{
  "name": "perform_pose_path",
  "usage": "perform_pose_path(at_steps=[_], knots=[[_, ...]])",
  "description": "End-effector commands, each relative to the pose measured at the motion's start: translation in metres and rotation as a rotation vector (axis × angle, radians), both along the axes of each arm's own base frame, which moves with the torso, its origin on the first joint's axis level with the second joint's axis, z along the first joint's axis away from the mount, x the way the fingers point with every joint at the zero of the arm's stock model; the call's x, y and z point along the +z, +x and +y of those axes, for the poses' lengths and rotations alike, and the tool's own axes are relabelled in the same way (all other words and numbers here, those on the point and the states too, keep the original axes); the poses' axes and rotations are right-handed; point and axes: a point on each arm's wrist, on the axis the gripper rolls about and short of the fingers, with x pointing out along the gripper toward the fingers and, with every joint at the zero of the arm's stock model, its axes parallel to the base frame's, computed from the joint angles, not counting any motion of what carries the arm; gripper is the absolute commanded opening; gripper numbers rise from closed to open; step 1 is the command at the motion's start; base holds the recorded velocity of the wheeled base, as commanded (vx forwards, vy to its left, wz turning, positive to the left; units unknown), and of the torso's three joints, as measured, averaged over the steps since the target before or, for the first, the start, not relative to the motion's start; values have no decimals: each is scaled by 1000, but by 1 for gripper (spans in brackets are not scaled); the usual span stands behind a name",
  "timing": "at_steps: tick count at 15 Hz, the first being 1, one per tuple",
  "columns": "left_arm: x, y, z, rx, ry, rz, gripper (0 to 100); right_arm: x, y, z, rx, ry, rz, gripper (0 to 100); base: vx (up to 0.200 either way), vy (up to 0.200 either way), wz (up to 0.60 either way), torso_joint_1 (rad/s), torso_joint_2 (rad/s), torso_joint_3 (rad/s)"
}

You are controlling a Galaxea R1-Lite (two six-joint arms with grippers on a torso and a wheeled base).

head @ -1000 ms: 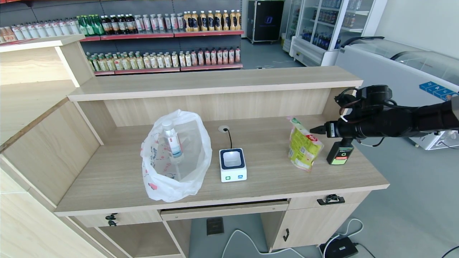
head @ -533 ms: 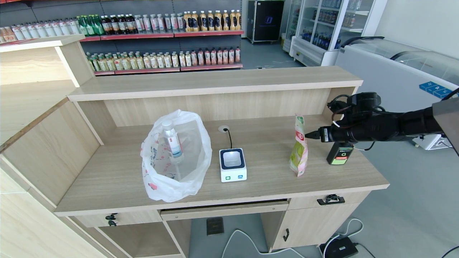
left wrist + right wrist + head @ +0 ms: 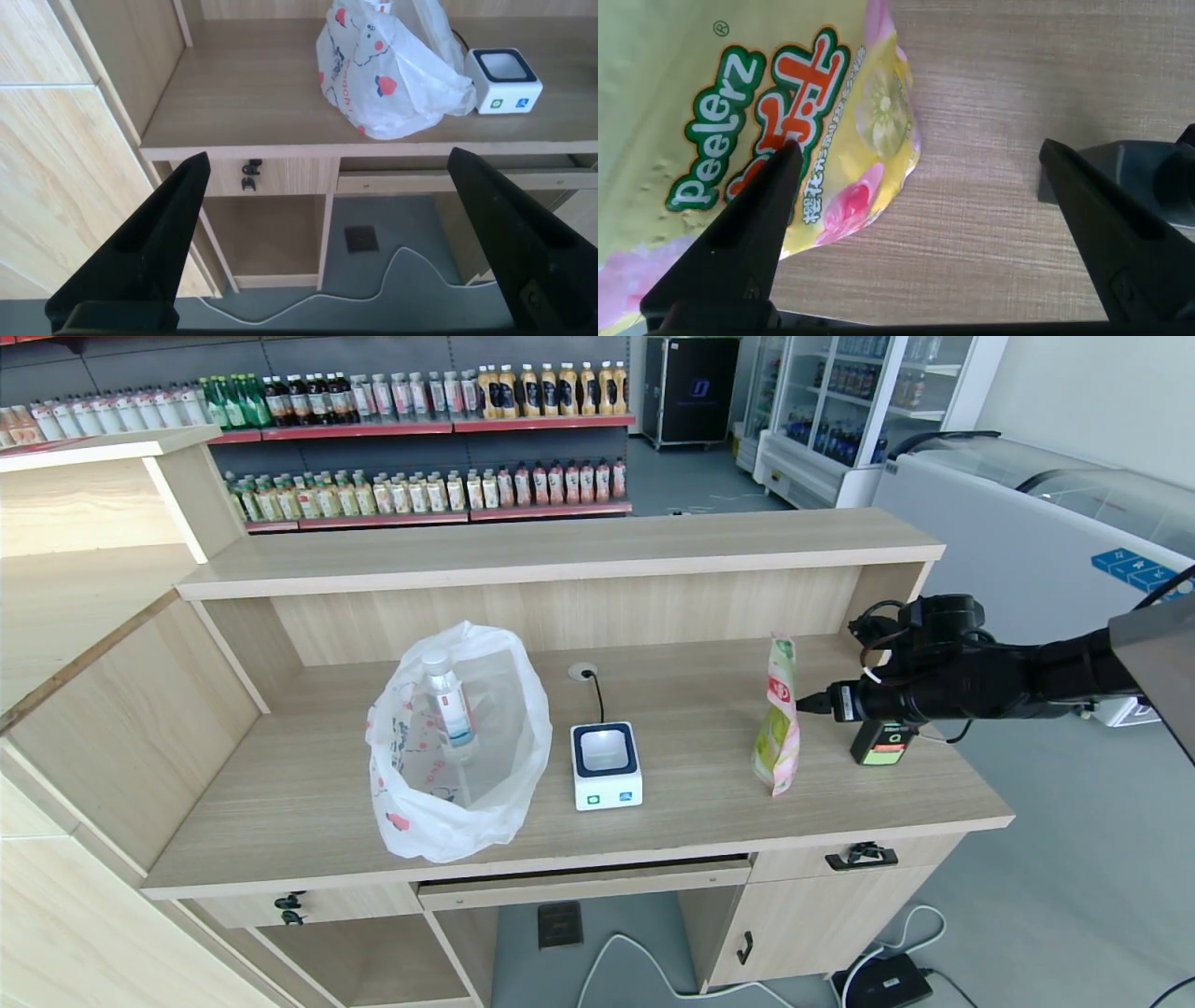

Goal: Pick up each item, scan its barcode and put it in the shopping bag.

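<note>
Right claw (image 3: 805, 703) lower, closer; pouch (image 3: 778, 733) now edge-on.

Light wood checkout counter (image 3: 691, 803) with a raised back ledge (image 3: 560, 551), a round cable hole (image 3: 583, 670) in the top and black drawer handles (image 3: 862, 856) in front. Small black device with a green label (image 3: 882, 744), upright near the counter's right end. Behind: red-edged shelves of bottled drinks (image 3: 420, 429), black wheeled case (image 3: 689, 387), glass-door coolers (image 3: 840, 401), chest freezer (image 3: 1027, 495). On the floor: black box (image 3: 887, 980) with cables.
</note>
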Motion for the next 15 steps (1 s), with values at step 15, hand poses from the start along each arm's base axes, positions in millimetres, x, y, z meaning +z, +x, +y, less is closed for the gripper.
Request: perform_pose_path(at_steps=[15], knots=[[0, 0, 0, 1, 0, 0, 100, 48, 11, 62, -38, 381, -90, 100, 0, 0, 0, 0, 0, 0]])
